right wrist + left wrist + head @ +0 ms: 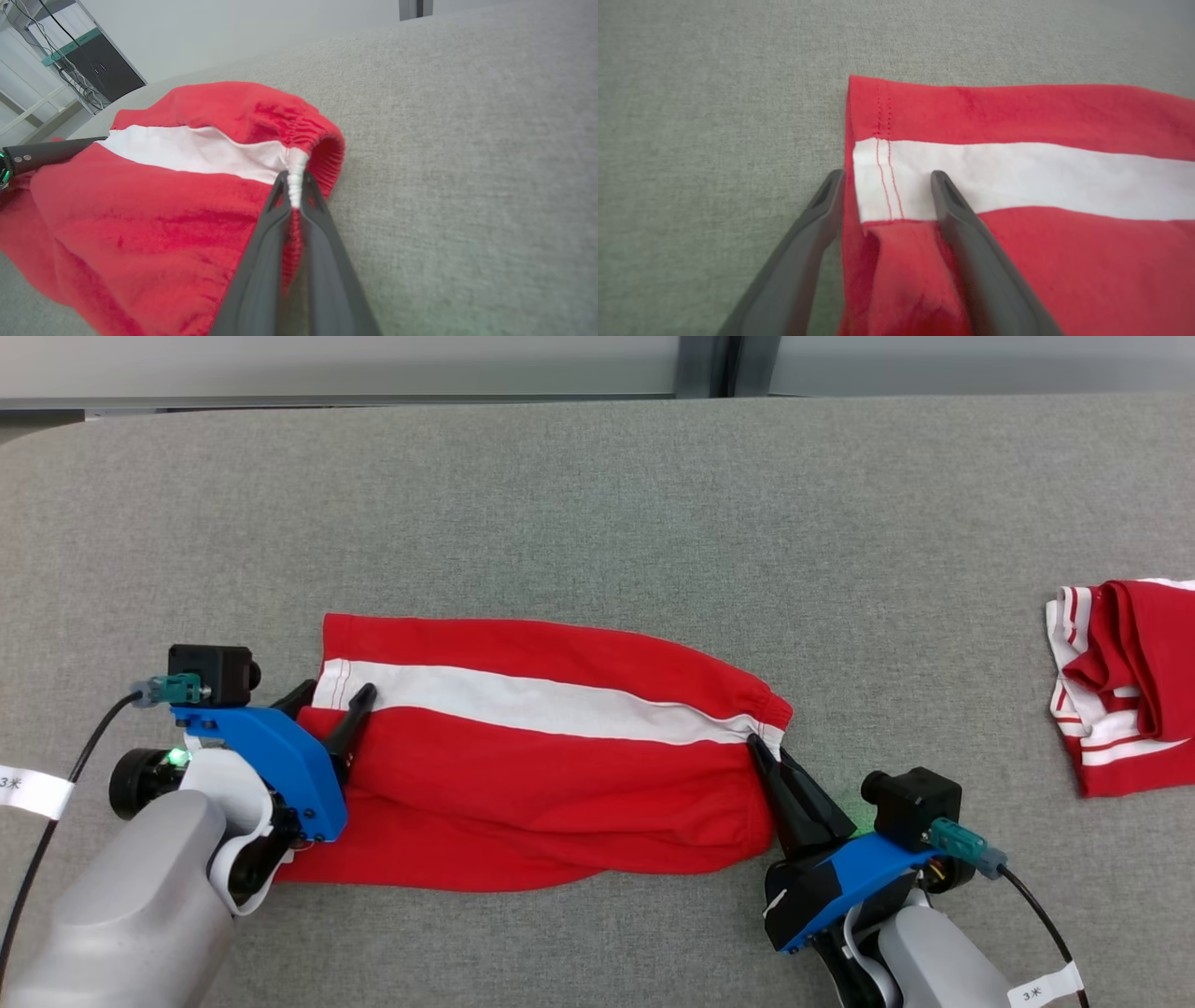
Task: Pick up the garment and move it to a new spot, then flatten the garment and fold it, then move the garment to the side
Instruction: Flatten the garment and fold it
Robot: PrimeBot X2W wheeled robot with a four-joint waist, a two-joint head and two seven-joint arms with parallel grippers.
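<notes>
From the head view, the garment (541, 775), red shorts with a white stripe (523, 700), lies stretched left to right across the near middle of the grey table (597, 504). A striped cloth (1120, 681) sits well apart at the right edge. The left gripper (336, 691) is at the garment's left end and the right gripper (754, 742) at its right end.

In the left wrist view, the left gripper's (887, 173) fingers are spread wide and straddle the stitched hem (885, 177). One finger is over the cloth and the other just off its edge, so they hold nothing.

In the right wrist view, the right gripper's (294, 182) fingers are pressed together, pinching the gathered waistband (322, 135).

The fabric looks light, soft and limp, so it will likely sag and bunch if lifted at one point. The doubled hem and the elastic band seem the firmest places to grip, one at each end, with the cloth kept taut between them.
</notes>
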